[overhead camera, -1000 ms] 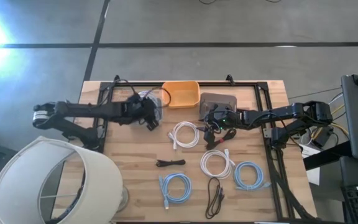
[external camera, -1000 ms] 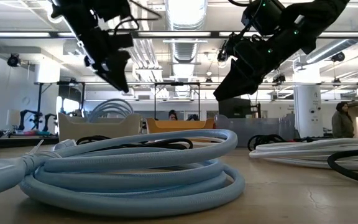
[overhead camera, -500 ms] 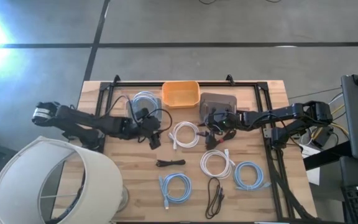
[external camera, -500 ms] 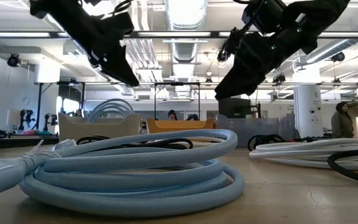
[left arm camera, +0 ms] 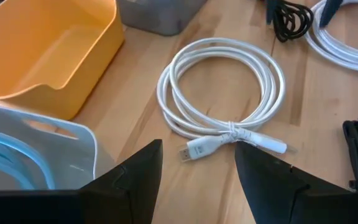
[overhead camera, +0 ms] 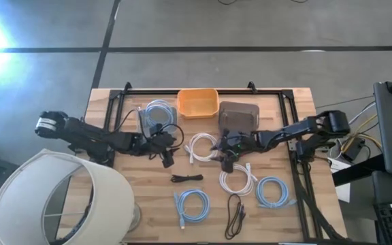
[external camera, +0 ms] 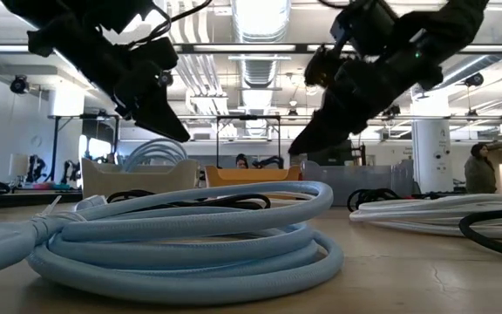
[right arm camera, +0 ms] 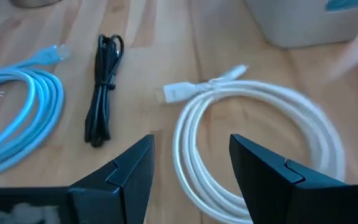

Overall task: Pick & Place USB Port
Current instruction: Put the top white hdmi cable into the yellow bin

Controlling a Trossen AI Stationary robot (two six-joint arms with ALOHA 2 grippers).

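We hover both released, empty pincers, left and right, on either side of a coiled white USB cable on the bench, judging one must next descend and clench it.

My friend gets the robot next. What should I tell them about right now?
Left gripper: open, empty, just left of the white cable coil in mid-table.
Right gripper: open, empty, above that same coil.
Bins at the far edge: clear bin holds a blue cable, orange bin empty, grey bin.
Done: one blue cable binned.
Left: white, blue and black cables on the table; nothing gripped yet.
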